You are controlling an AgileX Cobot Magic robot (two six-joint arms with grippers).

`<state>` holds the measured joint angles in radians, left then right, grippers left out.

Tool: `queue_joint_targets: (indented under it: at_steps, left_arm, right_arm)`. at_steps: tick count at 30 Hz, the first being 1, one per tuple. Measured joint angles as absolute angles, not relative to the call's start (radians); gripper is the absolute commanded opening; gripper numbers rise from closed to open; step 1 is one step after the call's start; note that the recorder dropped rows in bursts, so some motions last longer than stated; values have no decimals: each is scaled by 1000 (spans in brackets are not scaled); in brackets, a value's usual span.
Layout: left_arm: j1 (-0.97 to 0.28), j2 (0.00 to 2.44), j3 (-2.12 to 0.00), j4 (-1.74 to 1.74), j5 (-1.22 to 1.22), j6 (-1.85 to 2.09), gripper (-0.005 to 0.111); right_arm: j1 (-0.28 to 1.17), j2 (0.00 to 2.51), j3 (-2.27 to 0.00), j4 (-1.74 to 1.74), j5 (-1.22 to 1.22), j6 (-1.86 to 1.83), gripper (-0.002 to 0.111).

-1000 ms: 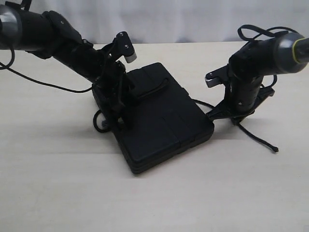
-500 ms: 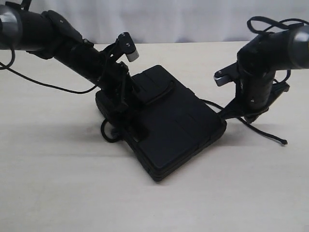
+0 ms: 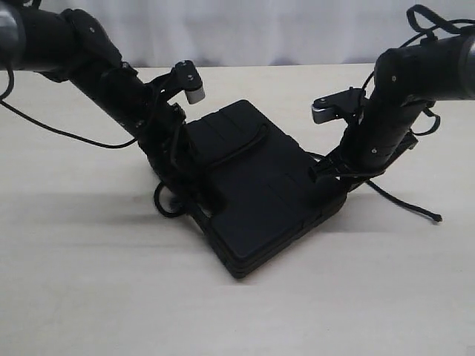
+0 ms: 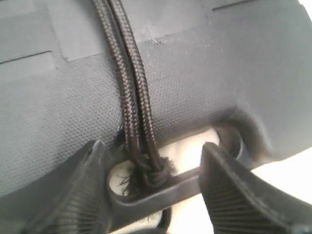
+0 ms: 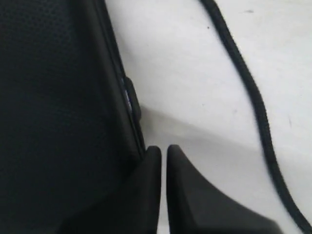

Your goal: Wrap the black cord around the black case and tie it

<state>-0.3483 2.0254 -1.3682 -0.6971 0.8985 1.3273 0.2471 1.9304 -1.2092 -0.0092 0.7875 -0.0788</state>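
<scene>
On the table (image 3: 89,282), the case (image 3: 252,193) lies at centre, the cord (image 4: 132,97) doubled over it to a frayed knot at the handle slot. Left gripper (image 4: 156,192) sits spread, straddling that knot. Right gripper (image 5: 163,158) is pressed together, empty, at the case's edge; loose cord trails beside it.

Surface: pale wood-grain table (image 3: 89,282), running to a white backdrop at the far edge.
Item one: black case (image 3: 252,193) — you will find it resting on the tabletop near the middle, set askew to the table's edges.
Item two: black cord (image 3: 404,202), a free length trailing over the tabletop right of the case, knotted at its tip.
Item three: dark loop (image 3: 165,204) on the table at the case's left edge — cord or cable, you cannot tell.
</scene>
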Motion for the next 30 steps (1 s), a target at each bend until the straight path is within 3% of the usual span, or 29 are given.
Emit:
queue_joint_targets:
  at_steps: [16, 30]
  left_arm:
    - [-348, 1972, -1368, -661, 906, 1311, 54]
    - [-348, 2010, -1368, -586, 749, 1546, 54]
  right_arm:
    - [247, 1930, -1209, 652, 975, -659, 4]
    - [247, 1728, -1236, 278, 911, -305, 4]
